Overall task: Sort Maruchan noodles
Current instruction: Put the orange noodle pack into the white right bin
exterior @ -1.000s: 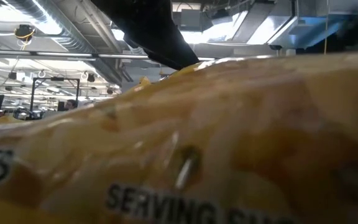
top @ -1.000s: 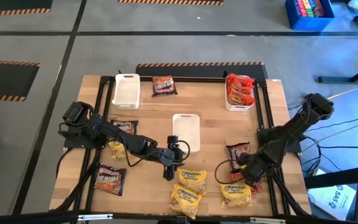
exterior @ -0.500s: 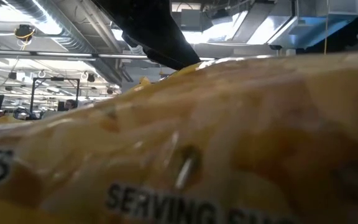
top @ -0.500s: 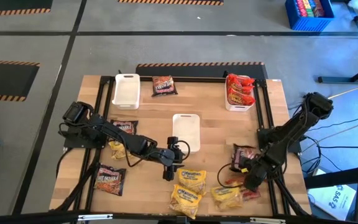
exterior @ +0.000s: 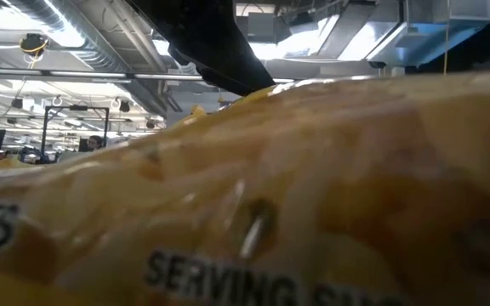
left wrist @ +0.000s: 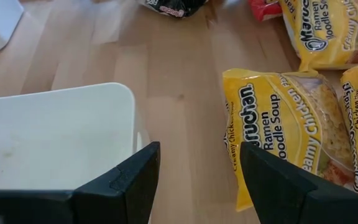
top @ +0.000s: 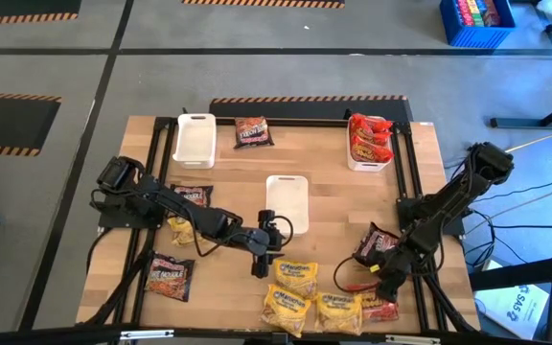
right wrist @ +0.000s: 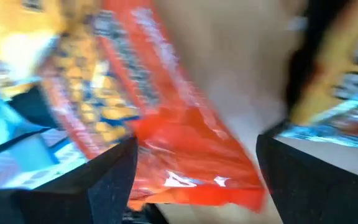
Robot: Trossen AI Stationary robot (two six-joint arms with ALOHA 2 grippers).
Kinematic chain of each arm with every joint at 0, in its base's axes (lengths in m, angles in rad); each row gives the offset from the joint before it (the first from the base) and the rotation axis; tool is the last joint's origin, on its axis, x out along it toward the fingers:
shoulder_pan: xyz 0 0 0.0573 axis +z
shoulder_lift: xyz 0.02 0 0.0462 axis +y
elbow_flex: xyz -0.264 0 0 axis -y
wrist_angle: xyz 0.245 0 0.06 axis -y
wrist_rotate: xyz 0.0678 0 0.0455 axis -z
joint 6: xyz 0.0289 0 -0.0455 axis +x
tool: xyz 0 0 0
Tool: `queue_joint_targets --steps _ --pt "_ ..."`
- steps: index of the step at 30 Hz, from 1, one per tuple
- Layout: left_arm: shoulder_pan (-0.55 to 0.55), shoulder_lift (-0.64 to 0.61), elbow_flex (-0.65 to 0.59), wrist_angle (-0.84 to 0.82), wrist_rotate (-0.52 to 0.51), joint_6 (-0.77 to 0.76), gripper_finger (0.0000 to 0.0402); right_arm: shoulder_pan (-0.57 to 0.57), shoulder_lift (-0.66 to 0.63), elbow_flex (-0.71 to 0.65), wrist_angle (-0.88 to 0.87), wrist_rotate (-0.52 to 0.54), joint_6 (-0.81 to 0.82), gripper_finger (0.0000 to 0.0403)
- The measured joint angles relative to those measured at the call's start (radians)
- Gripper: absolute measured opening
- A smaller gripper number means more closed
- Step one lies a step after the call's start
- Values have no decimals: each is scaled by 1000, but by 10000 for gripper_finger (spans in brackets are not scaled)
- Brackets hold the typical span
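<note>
Red kind: we saw two or three red packets [top: 370,140] lying in the far-right tray [top: 350,161]; we judged this the one kind already under way.
Other trays: the far-left tray [top: 195,139] and the middle tray [top: 287,199] held nothing that we could see.
Yellow kind: three yellow packets [top: 296,275] lay loose at the near edge of the surface [top: 324,206], and another [top: 181,231] lay partly under the left arm.
Dark kind: dark packets [top: 253,132] were scattered about, one beside the far-left tray, two on the left side, one [top: 371,243] just beside the right arm.
Left hand: the left hand [left wrist: 196,163] hovered open, empty, between the middle tray and the nearest yellow packet.
Right hand: the right hand [right wrist: 194,163] stood open low over a red packet [right wrist: 185,158] at the near right; we could not tell whether it touched it.
Progress: we judged most of the sorting still undone.
Hidden: a yellow packet [exterior: 313,195] pressed against the low camera blocked much of that view; the right wrist view was blurred, so we could not read its labels.
</note>
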Motion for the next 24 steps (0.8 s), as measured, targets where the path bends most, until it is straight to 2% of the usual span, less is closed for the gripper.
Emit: queue_joint_targets --steps 6,15,19,24 --pt "0 0 0 0 0 1 216 1 1 -2 49 25 45 310" --pt "0 0 0 0 -15 2 216 0 79 -71 252 36 18 300" --pt "0 0 0 0 -18 3 216 0 93 -74 264 35 -34 252" --pt "0 0 0 0 -19 3 216 0 93 -74 271 38 -79 154"
